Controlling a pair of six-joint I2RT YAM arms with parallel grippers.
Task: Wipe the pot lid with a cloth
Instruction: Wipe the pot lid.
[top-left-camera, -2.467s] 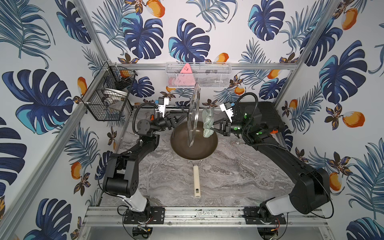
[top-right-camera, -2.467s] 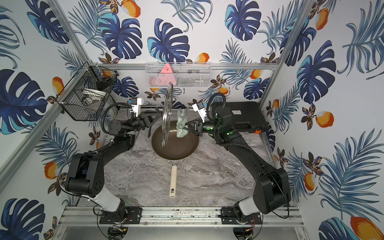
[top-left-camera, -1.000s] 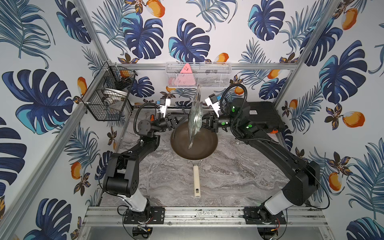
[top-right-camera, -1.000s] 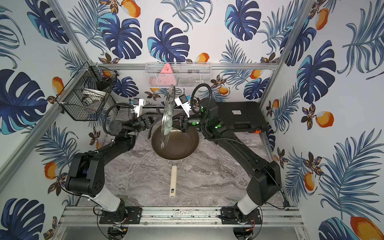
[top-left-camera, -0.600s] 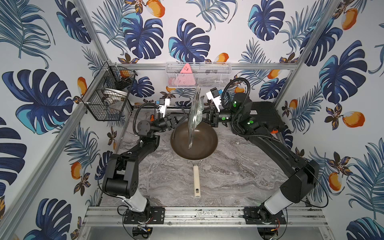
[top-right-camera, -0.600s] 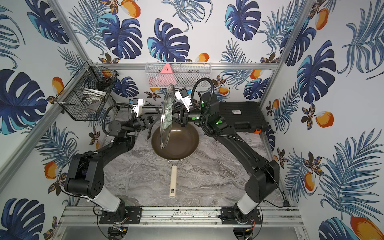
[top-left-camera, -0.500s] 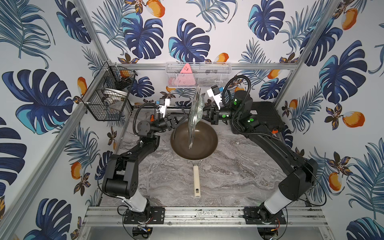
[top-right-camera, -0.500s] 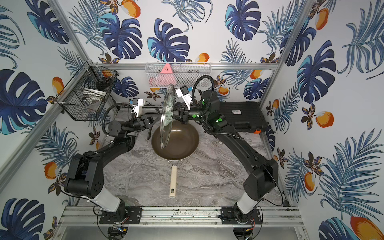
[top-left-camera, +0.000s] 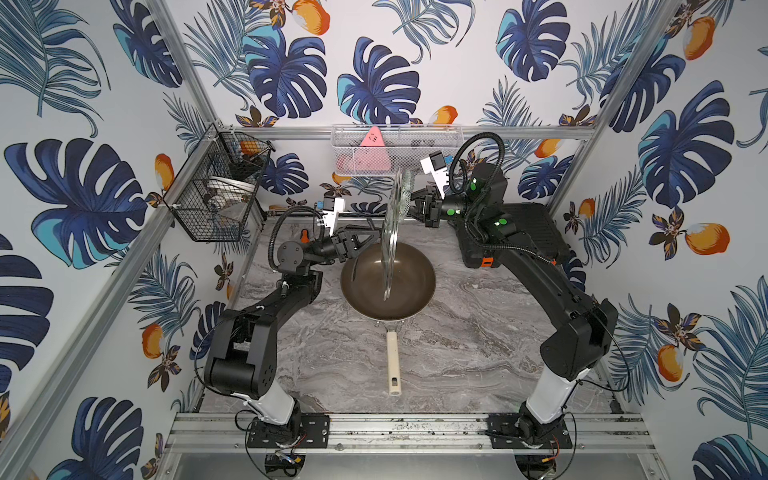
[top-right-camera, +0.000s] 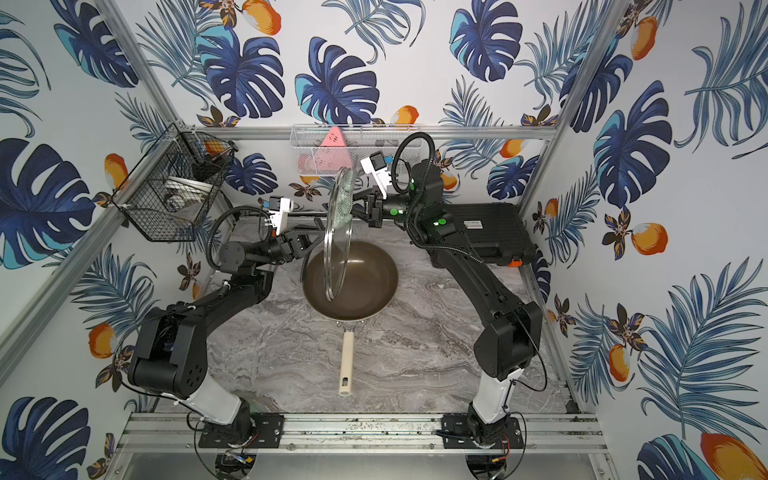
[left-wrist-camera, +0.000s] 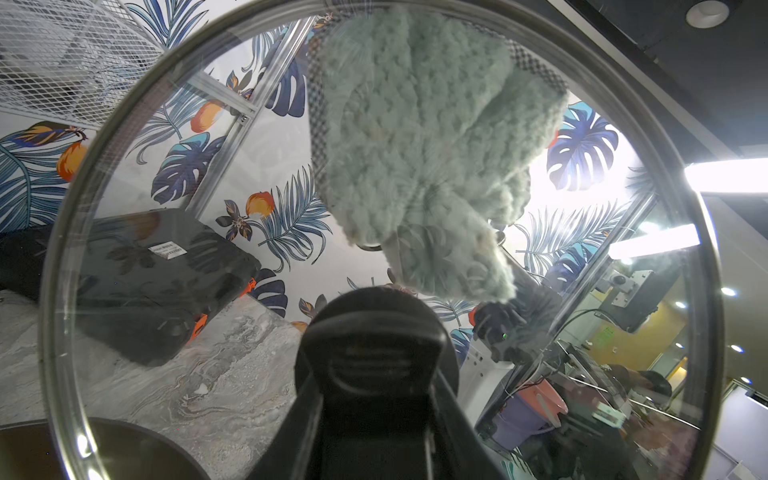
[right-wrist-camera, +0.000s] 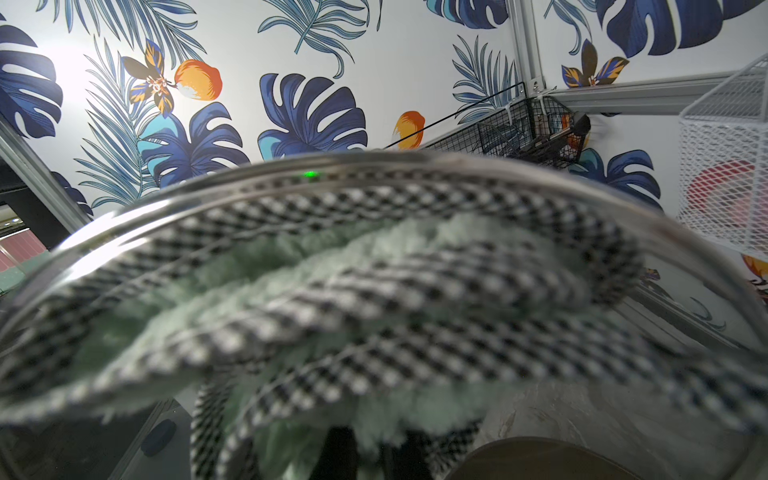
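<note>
Marble surface (top-left-camera: 465, 345) carries pan (top-left-camera: 415, 270). Left jaws clamp pot lid (top-left-camera: 392, 232) by handle (left-wrist-camera: 365, 301), glass upright, opposite face exposed. Right jaws grip cloth (left-wrist-camera: 419, 137), pressing it there.

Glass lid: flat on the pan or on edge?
On edge: both top views show the pot lid nearly edge-on above the frying pan.

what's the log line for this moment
left gripper: shut on pot lid handle | pot lid: upright over pan | right gripper: holds cloth on upper glass
</note>
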